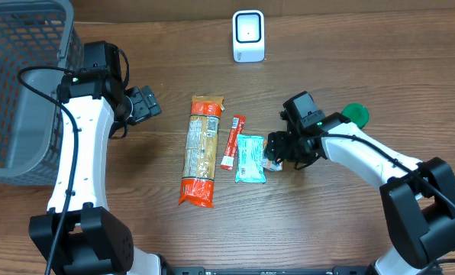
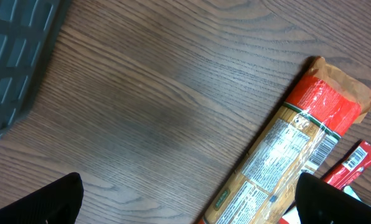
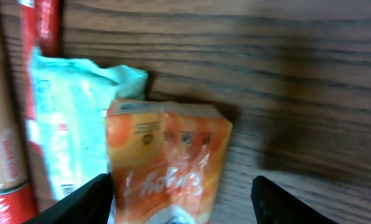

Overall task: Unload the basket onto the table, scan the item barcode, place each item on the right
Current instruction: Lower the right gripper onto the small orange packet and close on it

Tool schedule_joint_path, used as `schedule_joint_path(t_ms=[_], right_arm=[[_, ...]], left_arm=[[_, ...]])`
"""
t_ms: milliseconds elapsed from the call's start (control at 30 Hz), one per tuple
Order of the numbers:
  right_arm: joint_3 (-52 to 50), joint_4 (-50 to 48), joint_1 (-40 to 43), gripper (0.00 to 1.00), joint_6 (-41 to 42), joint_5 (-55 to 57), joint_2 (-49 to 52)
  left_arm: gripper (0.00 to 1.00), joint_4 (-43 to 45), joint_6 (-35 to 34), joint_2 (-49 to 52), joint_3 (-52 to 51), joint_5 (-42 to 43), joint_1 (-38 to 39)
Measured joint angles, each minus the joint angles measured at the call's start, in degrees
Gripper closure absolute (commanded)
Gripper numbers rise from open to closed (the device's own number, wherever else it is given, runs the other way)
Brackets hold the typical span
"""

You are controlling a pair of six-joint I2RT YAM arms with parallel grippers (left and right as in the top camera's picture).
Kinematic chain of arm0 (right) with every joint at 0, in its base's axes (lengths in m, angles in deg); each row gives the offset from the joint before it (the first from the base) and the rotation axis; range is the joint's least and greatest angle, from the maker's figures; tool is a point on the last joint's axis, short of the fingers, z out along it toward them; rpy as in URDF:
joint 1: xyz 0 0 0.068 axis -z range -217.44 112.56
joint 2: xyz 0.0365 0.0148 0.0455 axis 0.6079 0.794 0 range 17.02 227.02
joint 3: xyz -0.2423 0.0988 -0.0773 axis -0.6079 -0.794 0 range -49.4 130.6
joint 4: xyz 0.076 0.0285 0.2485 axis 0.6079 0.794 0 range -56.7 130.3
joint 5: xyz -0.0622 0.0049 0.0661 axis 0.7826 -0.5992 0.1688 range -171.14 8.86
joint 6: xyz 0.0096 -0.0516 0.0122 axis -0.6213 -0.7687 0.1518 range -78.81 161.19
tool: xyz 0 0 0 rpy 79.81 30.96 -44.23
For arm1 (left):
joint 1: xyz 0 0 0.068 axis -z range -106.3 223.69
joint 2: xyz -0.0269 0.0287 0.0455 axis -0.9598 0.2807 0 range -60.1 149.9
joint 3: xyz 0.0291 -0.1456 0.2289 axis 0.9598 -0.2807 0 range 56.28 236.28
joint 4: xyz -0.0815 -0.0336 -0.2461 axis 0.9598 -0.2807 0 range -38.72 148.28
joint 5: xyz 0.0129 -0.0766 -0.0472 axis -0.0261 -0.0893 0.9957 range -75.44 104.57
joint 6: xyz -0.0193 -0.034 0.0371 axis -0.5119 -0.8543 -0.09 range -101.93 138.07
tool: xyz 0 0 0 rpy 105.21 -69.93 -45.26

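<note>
Orange packet (image 3: pixel 167 162) is lying just right of the teal packet (image 1: pixel 250 159).
We are holding our left gripper (image 1: pixel 146 104) spread wide, well left of the teal packet; our right gripper (image 3: pixel 184 202) is straddling the orange packet, unclenched.

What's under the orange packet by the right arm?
The small orange plastic packet seems to overlap the pale teal wrapper along one edge; otherwise brown wooden table. Anything beneath its middle is covered.

Even indoor light, soft shadows, right wrist view blurred
</note>
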Motion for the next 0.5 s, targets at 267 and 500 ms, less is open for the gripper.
schedule_joint_path(t_ms=[267,500], right_arm=[[-0.59,3.17,-0.35,0.23,-0.39,5.68,0.04],[0.04,8.41,2.91,0.2,-1.11,6.19,0.04]], left_arm=[[0.0,0.0,0.0,0.0,0.0,0.0,0.0],[0.01,0.0,0.0,0.0,0.0,0.0,0.0]])
